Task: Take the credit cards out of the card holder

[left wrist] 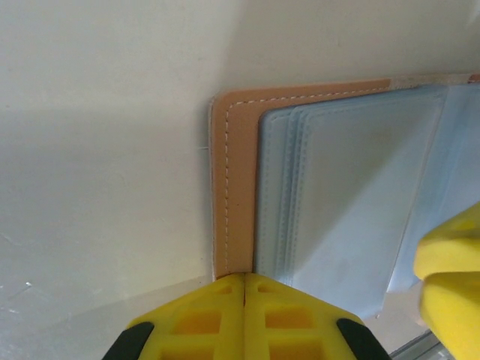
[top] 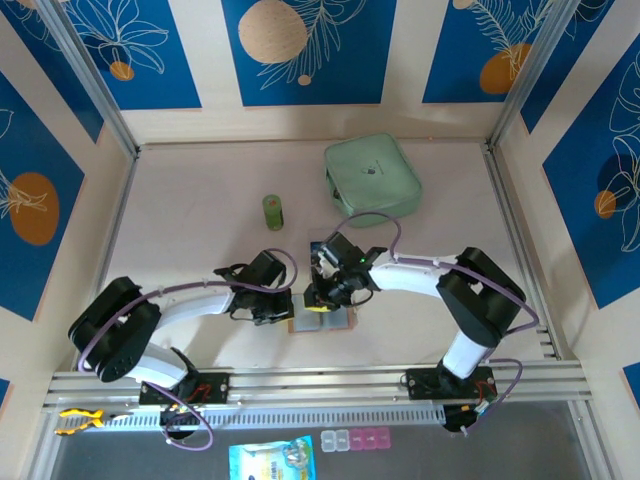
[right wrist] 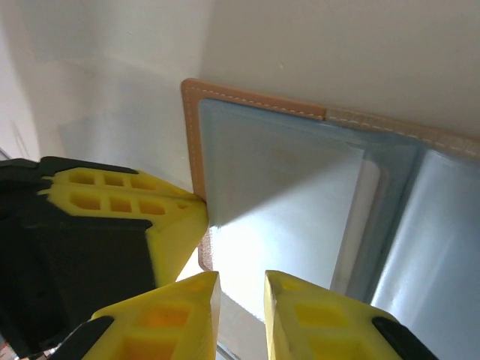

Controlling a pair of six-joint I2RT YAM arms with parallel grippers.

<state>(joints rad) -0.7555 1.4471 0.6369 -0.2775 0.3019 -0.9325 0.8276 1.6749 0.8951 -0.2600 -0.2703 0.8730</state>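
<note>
The card holder [top: 322,321] lies open on the table between the two grippers, tan rim [left wrist: 232,180] around grey-blue pockets [left wrist: 345,195]. My left gripper [left wrist: 245,278] is shut, its tips resting on the holder's tan left edge. My right gripper [right wrist: 240,283] hovers over the pockets with a narrow gap between its fingers. A pale sleeve or card [right wrist: 285,240] reaches into that gap and is not pinched. A pale strip [right wrist: 366,206] in a pocket may be a credit card's edge. The left gripper's yellow finger [right wrist: 176,225] touches the holder's left edge.
A mint-green zip case [top: 372,176] lies at the back right. A small green cylinder [top: 273,211] stands at the back centre. A small pale flat piece [top: 318,248] lies just behind the right gripper. The metal rail [top: 320,382] runs along the near edge.
</note>
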